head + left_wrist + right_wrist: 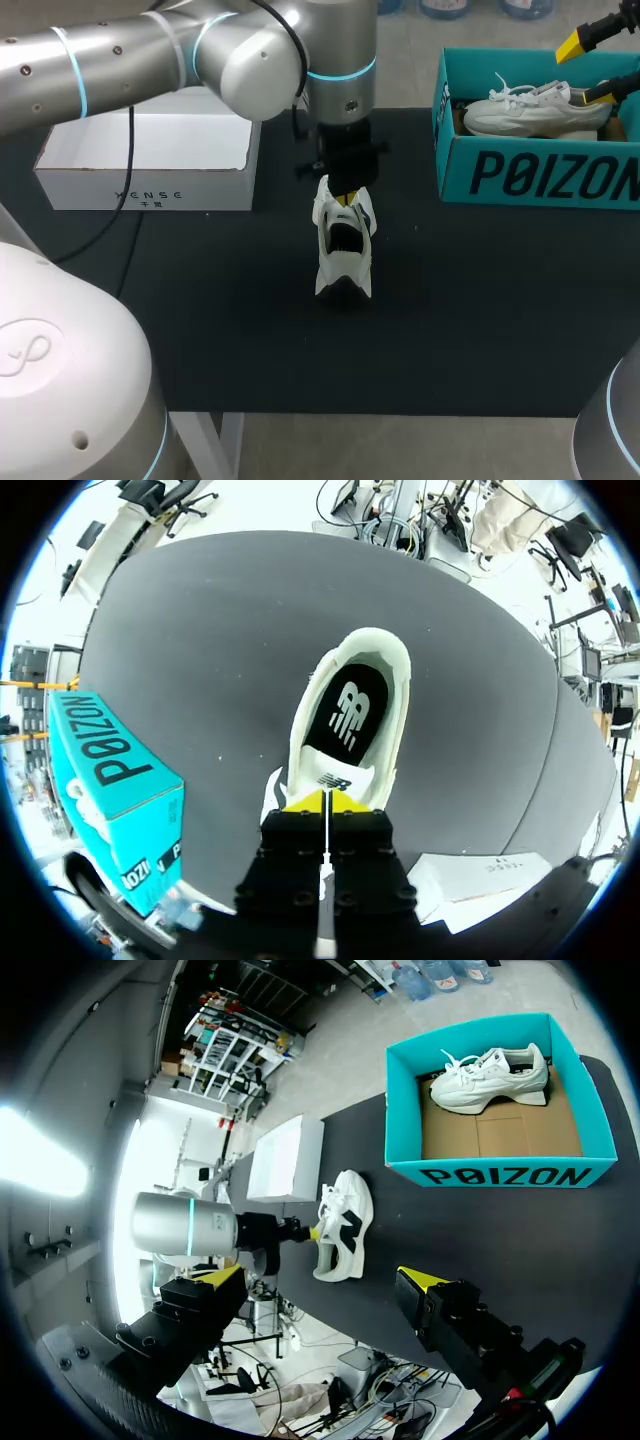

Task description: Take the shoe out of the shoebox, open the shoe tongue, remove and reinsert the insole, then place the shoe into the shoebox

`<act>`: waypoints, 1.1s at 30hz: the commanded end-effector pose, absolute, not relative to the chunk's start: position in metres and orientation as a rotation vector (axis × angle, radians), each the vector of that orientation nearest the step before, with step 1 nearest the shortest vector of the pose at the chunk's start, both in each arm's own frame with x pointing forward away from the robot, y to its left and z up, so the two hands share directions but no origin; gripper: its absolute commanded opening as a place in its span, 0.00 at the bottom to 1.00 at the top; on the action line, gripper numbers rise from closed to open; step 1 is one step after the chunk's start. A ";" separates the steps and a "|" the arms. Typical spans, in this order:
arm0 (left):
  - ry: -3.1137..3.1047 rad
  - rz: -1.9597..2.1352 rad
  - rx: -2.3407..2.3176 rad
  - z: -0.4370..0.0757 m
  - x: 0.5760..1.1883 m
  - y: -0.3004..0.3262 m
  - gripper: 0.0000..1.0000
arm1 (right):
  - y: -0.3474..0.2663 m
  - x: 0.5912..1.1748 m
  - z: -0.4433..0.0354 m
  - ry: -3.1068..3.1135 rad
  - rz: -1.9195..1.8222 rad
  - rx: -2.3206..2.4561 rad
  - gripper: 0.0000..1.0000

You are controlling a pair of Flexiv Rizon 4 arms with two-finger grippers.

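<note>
A white shoe [343, 250] stands in the middle of the black table, its heel end toward the front. In the left wrist view that gripper [327, 802] is shut on the shoe's tongue [322, 780], and the black insole [350, 712] lies inside the shoe [385, 680] ahead of the fingers. The teal shoebox [540, 170] stands open at the back right, with a second white shoe [535, 108] in it. Above the box my right gripper [590, 68] is open and holds nothing. From the right wrist view, its gripper [322, 1280] looks down on the shoe [343, 1230] and shoebox [500, 1172].
A white box [150, 165] sits at the back left of the table, close behind my left arm [200, 50]. It also shows in the wrist views: the white box [480, 870] beside the left gripper, the white box [290, 1155] beyond the shoe.
</note>
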State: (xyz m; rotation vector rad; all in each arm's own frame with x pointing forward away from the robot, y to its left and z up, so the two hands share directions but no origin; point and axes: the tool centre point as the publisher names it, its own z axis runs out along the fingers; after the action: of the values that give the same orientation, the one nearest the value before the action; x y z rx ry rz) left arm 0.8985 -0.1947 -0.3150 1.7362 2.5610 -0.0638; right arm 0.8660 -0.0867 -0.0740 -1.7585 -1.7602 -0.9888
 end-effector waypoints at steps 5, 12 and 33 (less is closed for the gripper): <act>3.009 0.065 0.372 -0.294 0.836 -0.187 0.00 | -0.086 0.866 -0.074 -1.761 -0.986 -1.760 1.00; 3.021 0.082 0.030 -0.294 0.816 -0.186 0.24 | -0.086 0.866 -0.074 -1.761 -0.986 -1.760 1.00; 3.018 0.006 -0.345 -0.340 0.807 -0.198 1.00 | -0.086 0.866 -0.074 -1.761 -0.986 -1.760 1.00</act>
State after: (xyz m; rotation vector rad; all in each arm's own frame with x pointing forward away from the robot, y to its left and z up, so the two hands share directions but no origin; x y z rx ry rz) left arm 0.8015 -0.1894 -0.3273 0.1146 3.0176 0.0191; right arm 0.8659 -0.0866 -0.0741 -1.7583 -1.7603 -0.9886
